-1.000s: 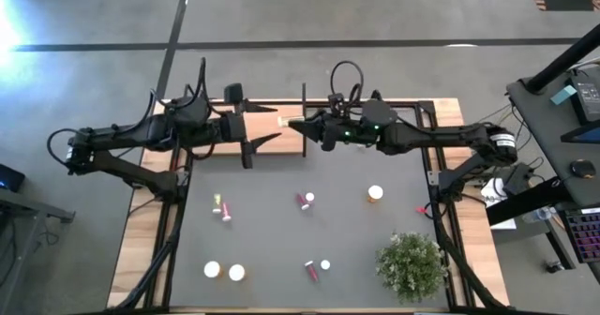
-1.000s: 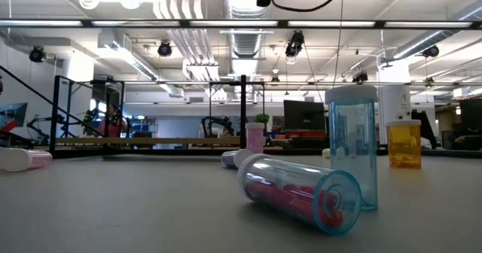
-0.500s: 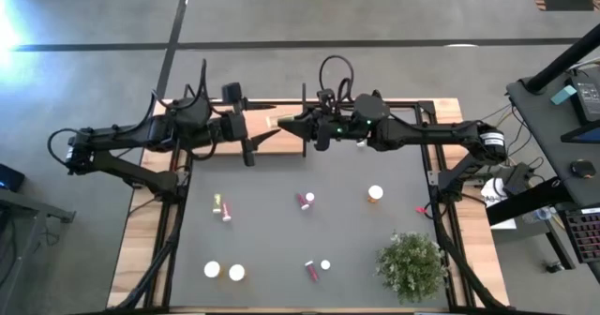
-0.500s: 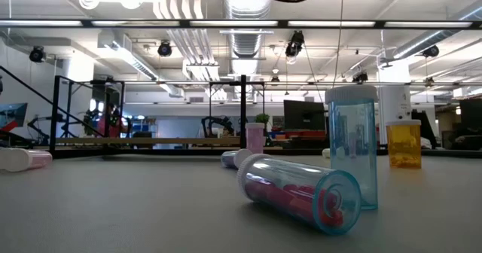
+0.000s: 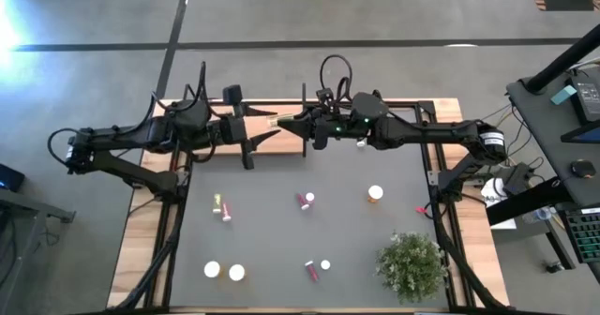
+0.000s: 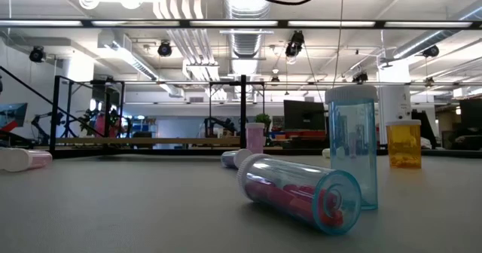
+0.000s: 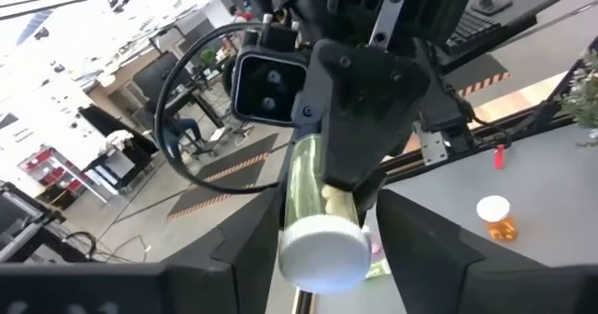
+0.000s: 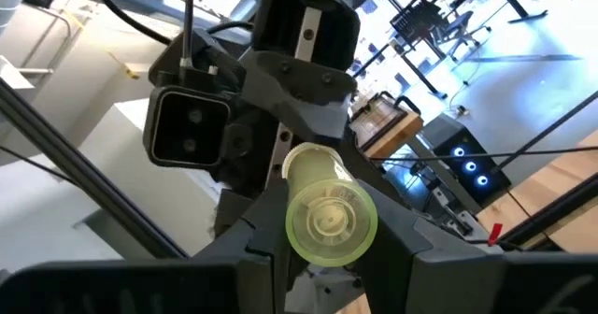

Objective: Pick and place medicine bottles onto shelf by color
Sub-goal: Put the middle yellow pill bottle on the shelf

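Two grippers meet above the far middle of the table, over the shelf (image 5: 281, 139). The right gripper (image 5: 298, 125) is clamped on a yellow-green bottle (image 5: 280, 122), its white cap pointing left. The left gripper (image 5: 265, 130) has its fingers on either side of that cap; whether they press it I cannot tell. Several other bottles lie scattered on the dark tabletop (image 5: 272, 235), among them an orange bottle (image 5: 375, 194) standing right of centre.
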